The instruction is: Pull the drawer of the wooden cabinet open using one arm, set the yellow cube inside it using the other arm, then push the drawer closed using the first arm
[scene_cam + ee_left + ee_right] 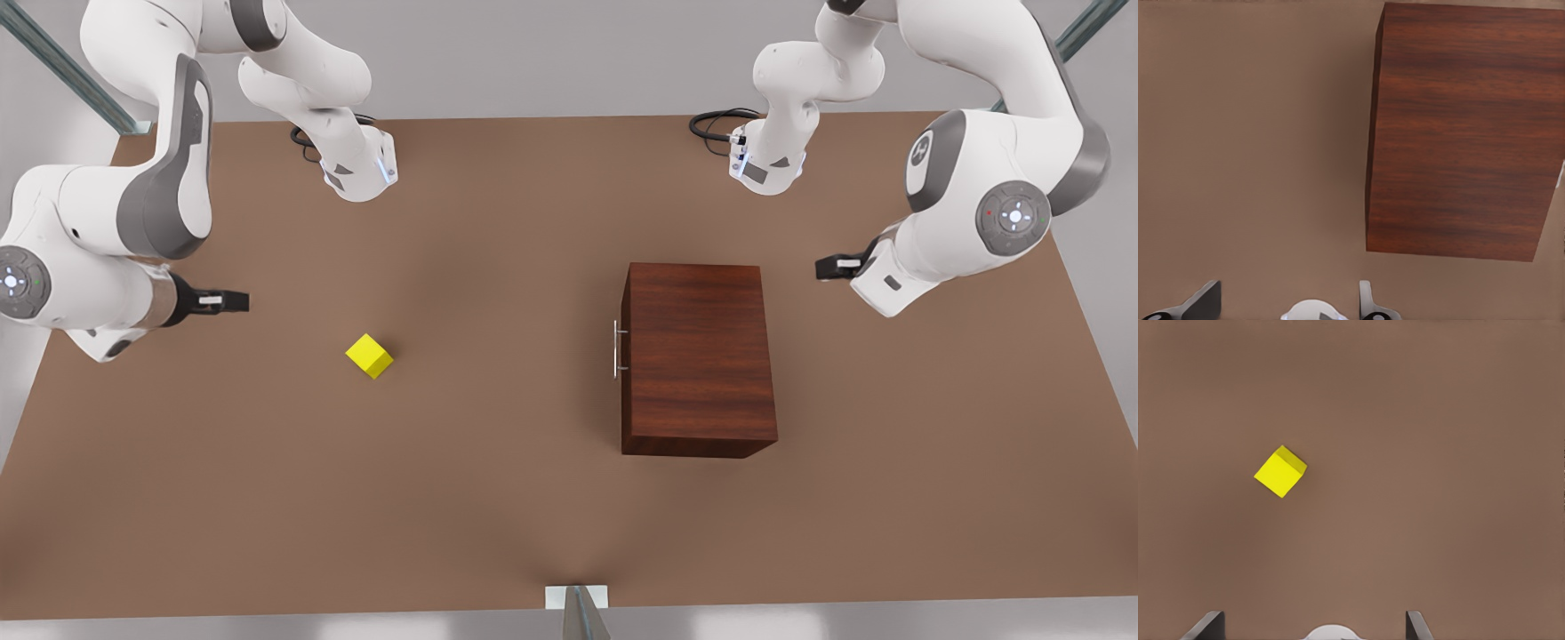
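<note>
Table [498, 498] surface is carrying everything here, and the wooden cabinet [698, 360] is sitting on it toward the front view's right, closer to the middle than to that side edge. The drawer [625, 356] is lying fully closed in the cabinet's face, its thin silver bar handle [615, 349] facing the front view's left, toward the open centre of the table, with its long axis running parallel to the table's side edges. The left gripper [1288, 303] is hanging near the table's right edge as the front view shows it, behind the cabinet's back side, so the handle is lying on the far face from it; its fingers are standing wide apart and holding nothing. The right gripper [1315, 627] is waiting near the opposite side edge, fingers likewise spread wide and empty. The yellow cube [370, 356] is resting on bare table well apart from the cabinet, turned corner-on, nearer the right gripper than the left.
</note>
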